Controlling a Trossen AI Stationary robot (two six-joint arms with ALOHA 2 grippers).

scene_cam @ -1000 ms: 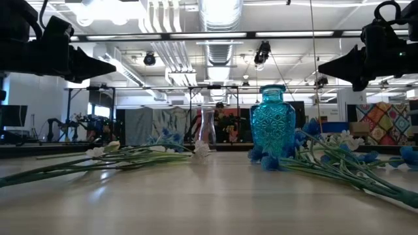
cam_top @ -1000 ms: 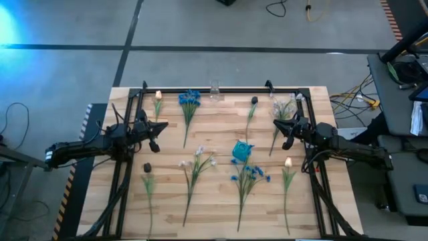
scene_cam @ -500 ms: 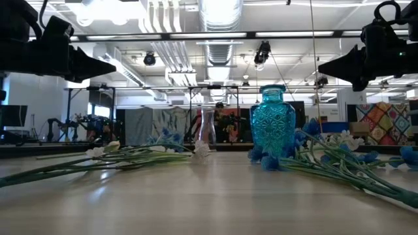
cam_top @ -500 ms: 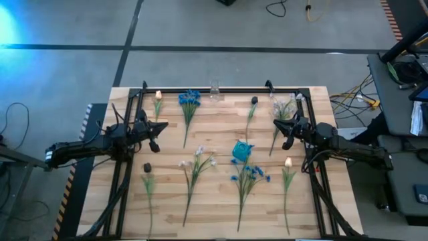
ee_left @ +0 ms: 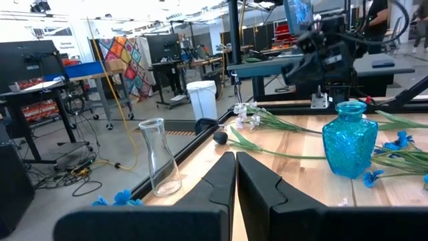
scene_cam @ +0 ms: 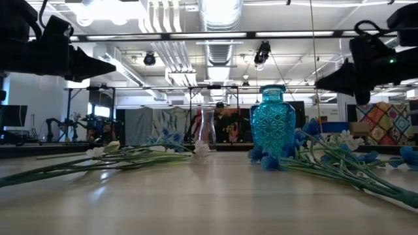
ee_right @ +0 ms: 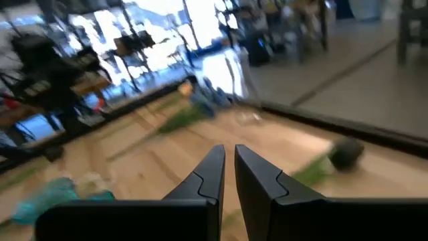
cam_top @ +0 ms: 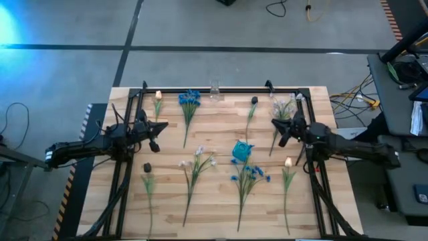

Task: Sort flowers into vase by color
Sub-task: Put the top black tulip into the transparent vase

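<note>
You're at the very start: no flower lifted yet. Both the left gripper (cam_top: 156, 126) and right gripper (cam_top: 279, 125) hover clenched and empty. The thin green-stemmed artificial flowers (cam_top: 194, 166) lie scattered around the textured blue glass vase (cam_top: 241, 151). Next you'll need to spread one pincer and drop onto a stem.

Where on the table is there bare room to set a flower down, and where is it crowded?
Bare wood lies in the middle of the table, between the blue flower at the back and the blue vase. The front left corner beyond the black bud is also open. It is crowded around the vase, where blue stems and a white spray lie.
</note>
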